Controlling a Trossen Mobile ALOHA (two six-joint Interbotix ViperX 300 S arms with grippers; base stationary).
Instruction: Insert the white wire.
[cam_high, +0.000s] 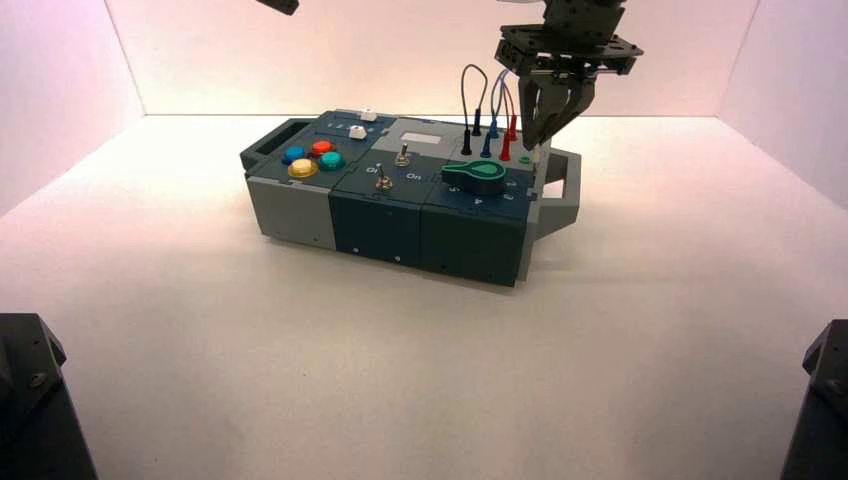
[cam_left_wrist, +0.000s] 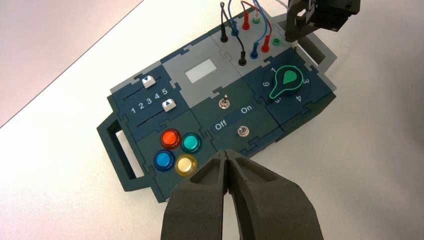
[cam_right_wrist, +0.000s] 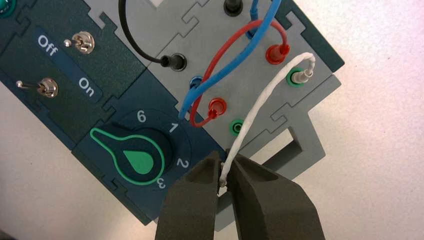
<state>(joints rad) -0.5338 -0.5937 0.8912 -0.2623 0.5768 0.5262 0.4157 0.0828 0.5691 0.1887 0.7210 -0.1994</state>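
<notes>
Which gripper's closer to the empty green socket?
Right. The right gripper, holding the white wire's free plug, is beside the socket; the left gripper is well off.

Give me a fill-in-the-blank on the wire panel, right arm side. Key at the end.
1. The thin white looped wire has one plug in a socket ringed in ____.
2. The wire's other end is held by the ____ pincer.
3. The thick-looking blue wire passes over the ____ wire.
4. The dark round knob with a teardrop outline stands on the panel beside two metal toggle ____.

Missing words, in order: green; right; red; switches.
</notes>
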